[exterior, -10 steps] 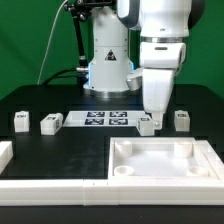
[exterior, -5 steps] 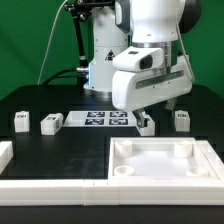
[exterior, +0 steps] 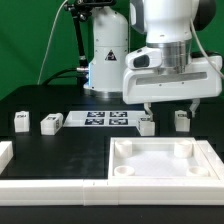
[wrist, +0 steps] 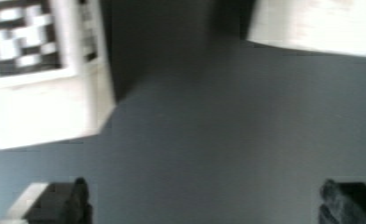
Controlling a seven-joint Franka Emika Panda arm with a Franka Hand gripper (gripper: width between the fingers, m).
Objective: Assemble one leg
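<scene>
Four small white legs with marker tags stand on the black table in the exterior view: two on the left [exterior: 19,121] [exterior: 50,122], one near the middle [exterior: 146,124] and one further right [exterior: 181,120]. My gripper [exterior: 168,108] hovers open just above the table, its fingers spread wide above the two right-hand legs. It holds nothing. In the wrist view a tagged leg [wrist: 47,75] and another white part [wrist: 322,25] lie apart from the open gripper [wrist: 205,205]. Only bare black table lies between the fingertips [wrist: 55,205]. The large white tabletop [exterior: 200,150] lies in front.
The marker board [exterior: 105,119] lies flat behind the legs, in front of the robot base [exterior: 107,65]. A white block [exterior: 5,155] sits at the exterior view's left edge. A white rail [exterior: 50,188] runs along the front of the table.
The hand has turned about its wrist and shifted to the exterior view's right. It was upright over the middle leg; now its fingers are spread sideways over the two right legs.
</scene>
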